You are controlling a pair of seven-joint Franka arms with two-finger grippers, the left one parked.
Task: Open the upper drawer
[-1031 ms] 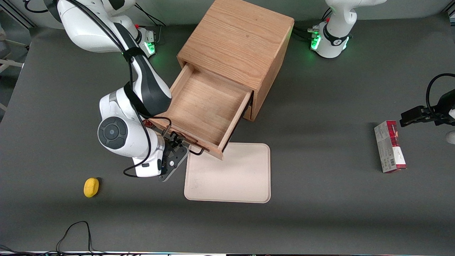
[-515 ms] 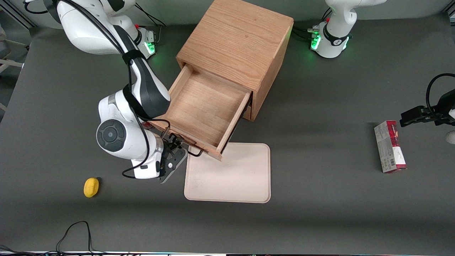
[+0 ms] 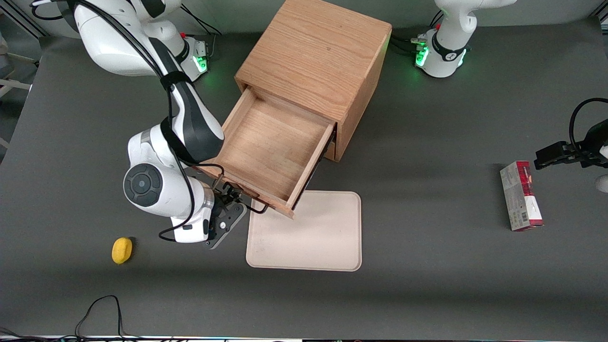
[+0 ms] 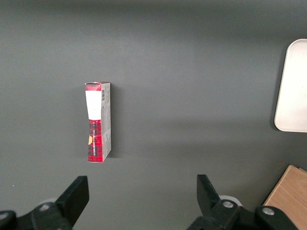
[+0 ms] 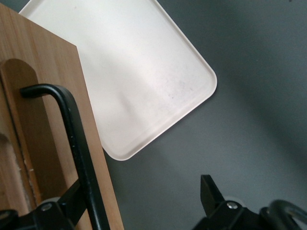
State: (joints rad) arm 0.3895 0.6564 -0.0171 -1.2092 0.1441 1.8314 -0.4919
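Your gripper point(image 3: 231, 205) sits at the front face of the upper drawer point(image 3: 275, 145), at the end of that face nearer the working arm. Its jaws stand open, spread well wider than the thin black handle point(image 5: 74, 143). In the right wrist view you see one finger point(image 5: 62, 208) right beside the handle bar and the other finger point(image 5: 216, 201) well apart, out over bare table; nothing is clamped between them. Whether the near finger actually touches the bar you probably cannot settle from this angle, since the bar crosses in front of it.

The handle stands off the drawer's wooden front, bending in at its end to meet a shallow recess in the wood.

Moving outward, the upper drawer is pulled far out of the cabinet point(image 3: 316, 57), its light oak floor fully exposed and bare. The drawer's front corner overhangs the edge of a cream tray point(image 3: 308, 237), which lies flat on the dark table point(image 3: 427, 285), nearer the front camera than the cabinet.

A small yellow object point(image 3: 122, 250) lies on the table toward the working arm's end, nearer the front camera than the gripper. A red and grey box point(image 3: 521, 195) lies flat toward the parked arm's end, well apart from everything else.
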